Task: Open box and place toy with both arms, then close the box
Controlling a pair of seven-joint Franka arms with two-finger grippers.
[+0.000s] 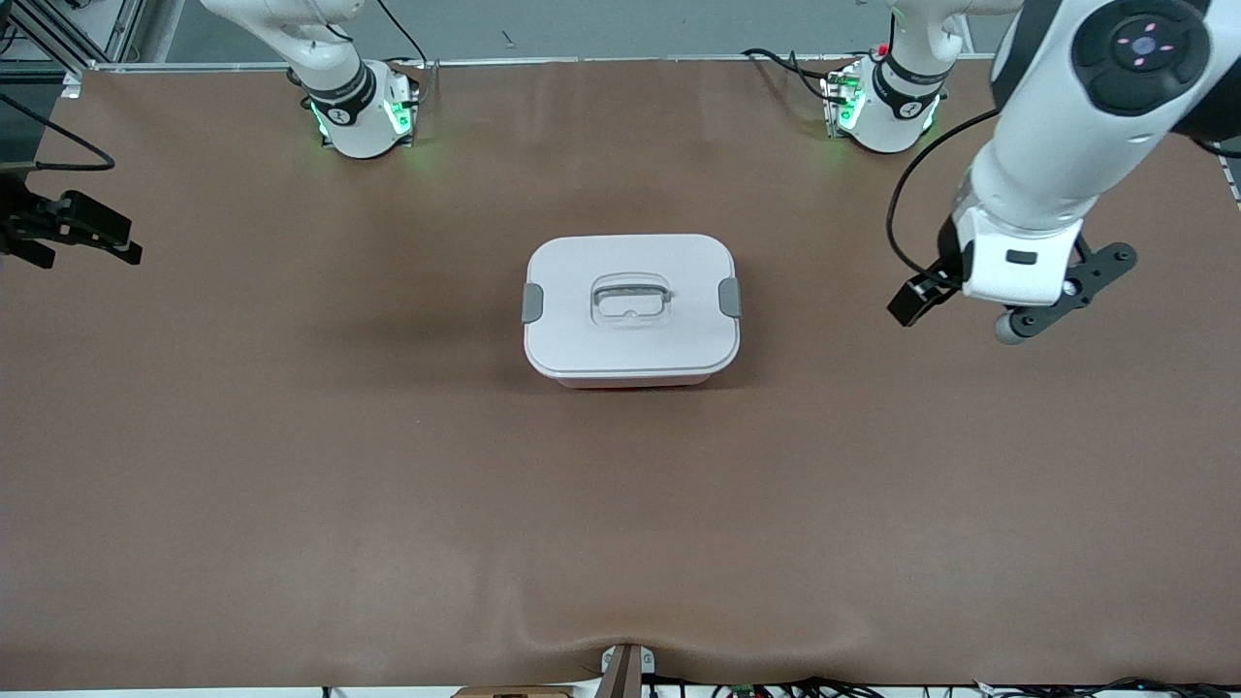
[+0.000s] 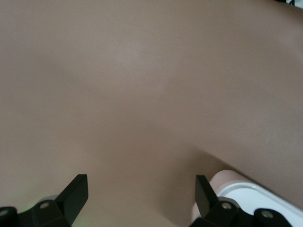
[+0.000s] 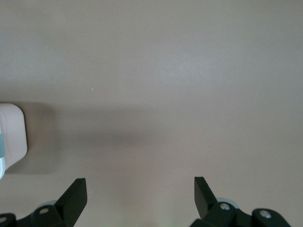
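Nearest the camera sits the box [image 1: 631,310], closed, mid-table [image 1: 291,504], grey clips [image 1: 532,302] at both short ends. It looks like stiff, light, smooth plastic; the clips and recessed handle [image 1: 630,298] seem the best holds. Left gripper [image 2: 141,191] and right gripper [image 3: 140,191] hover spread wide and empty over bare table beside the box; no toy visible

It was a robotics lab. Two white robot arms had their green-lit bases [image 1: 364,116] bolted at 11 and 1 o'clock on a desk [image 1: 291,465] covered with brown mat, and cables [image 1: 776,686] ran along its 6 o'clock edge.
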